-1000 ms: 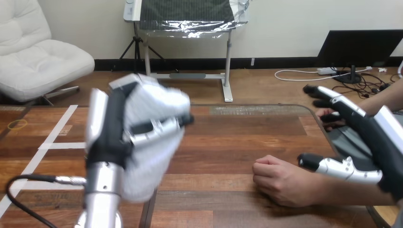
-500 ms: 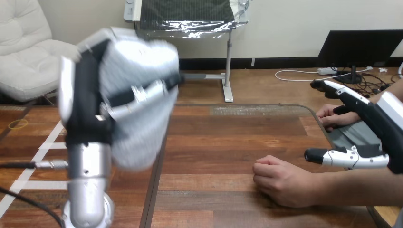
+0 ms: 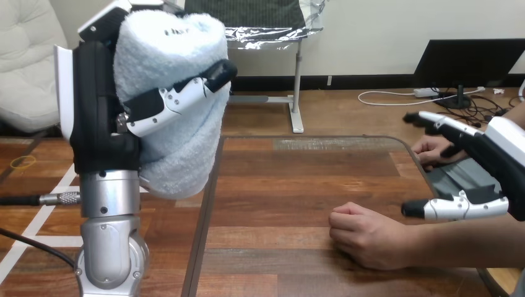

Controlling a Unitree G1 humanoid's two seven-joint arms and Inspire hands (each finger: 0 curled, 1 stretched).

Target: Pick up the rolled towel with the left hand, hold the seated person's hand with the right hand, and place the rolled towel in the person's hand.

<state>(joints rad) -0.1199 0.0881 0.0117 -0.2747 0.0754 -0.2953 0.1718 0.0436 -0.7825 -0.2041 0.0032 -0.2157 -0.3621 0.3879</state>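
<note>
My left hand (image 3: 99,117) is raised high at the view's left, fingers and thumb curled round the pale blue rolled towel (image 3: 176,93), which stands upright in its grip well above the table. The person's hand (image 3: 365,238) rests as a fist on the wooden table (image 3: 297,179) at the lower right, forearm running off to the right. My right hand (image 3: 489,164) hovers open above that forearm, its thumb (image 3: 455,207) just over the wrist, fingers straight and apart from it. The person's other hand (image 3: 433,151) lies at the table's far right edge.
The person's grey-clothed leg is at the table's right edge under my right hand. A seam in the table runs just beside my left arm, with more tabletop beyond it.
My left hand has lifted the towel higher and further left. My right hand has dropped slightly and drawn right, away from the person's fist, which has stayed still.
</note>
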